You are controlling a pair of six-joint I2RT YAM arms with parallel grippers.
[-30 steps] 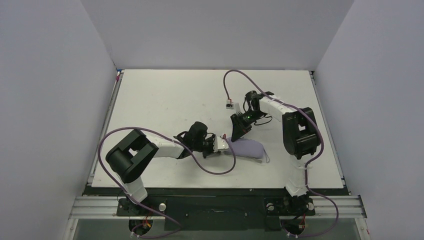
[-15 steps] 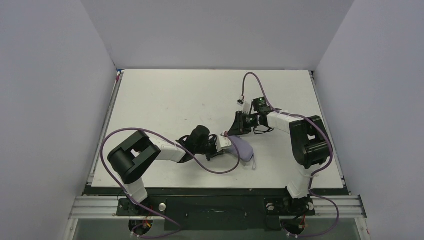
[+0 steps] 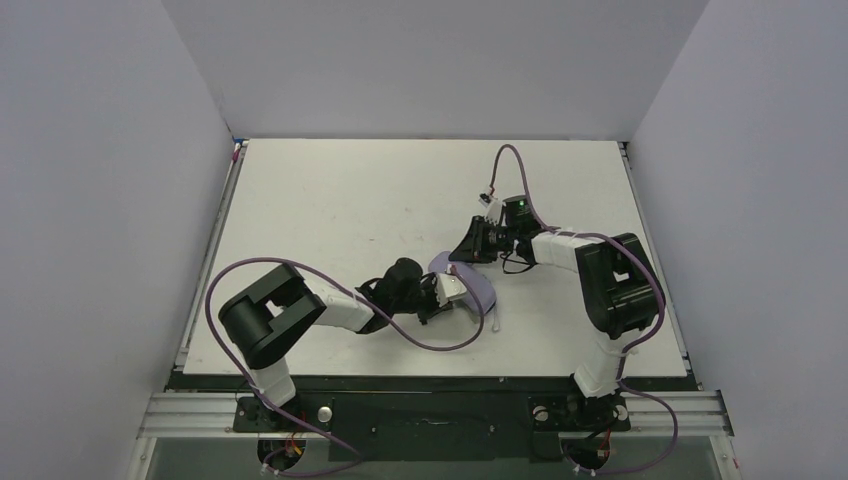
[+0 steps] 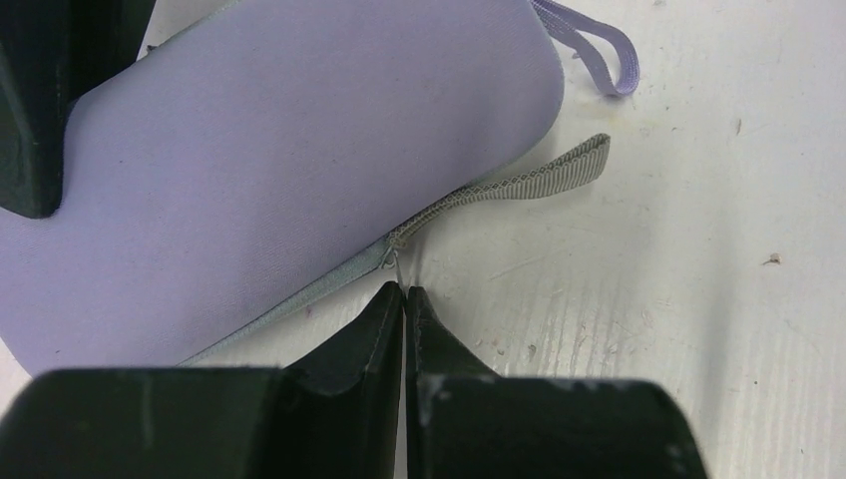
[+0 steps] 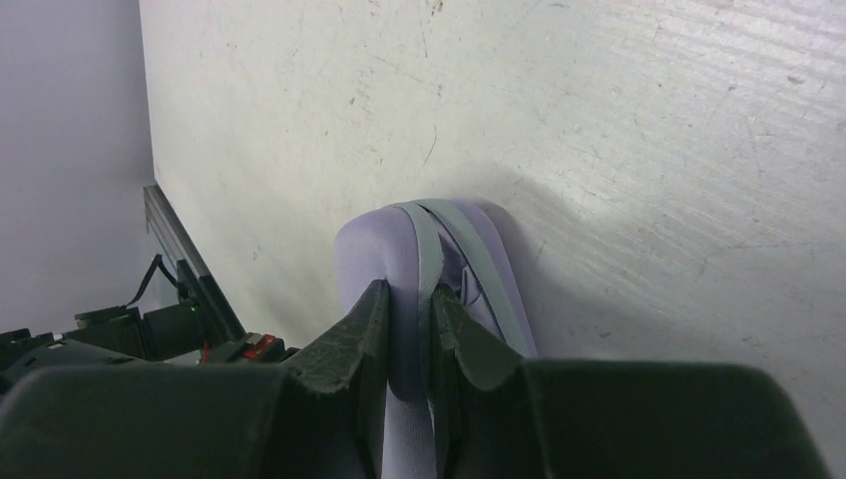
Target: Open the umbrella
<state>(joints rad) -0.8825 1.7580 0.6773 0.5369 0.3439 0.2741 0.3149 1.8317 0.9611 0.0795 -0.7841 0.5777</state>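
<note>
1. The left gripper (image 4: 404, 294) is pressing its two black fingers tight together, with no gap between them. I cannot tell if anything thin is caught there.
2. Right at those fingertips, the gray zipper line (image 4: 299, 294) of the lavender case (image 4: 299, 150) is running off to the left. A tiny shiny bit is sitting just past the tips.
3. A little ahead and to the right of the tips, a gray strap end (image 4: 529, 180) is sticking out from the zipper and lying on the white table (image 4: 698, 249).
4. The lavender case is filling the space ahead and to the left of the left fingers. At the right gripper's end it is looking partly unzipped.
5. Farther on, past the far end of the case, a lavender loop (image 4: 599, 50) is lying on the table.
6. The right gripper (image 5: 409, 294) is pinching the case at its other end. Its fingers are sitting close together, with a rim of the case and a gray zipper strip squeezed between them.
7. The umbrella is not showing in any view. Only the case is showing, and it is sitting between the two grippers near the middle of the table.
</note>
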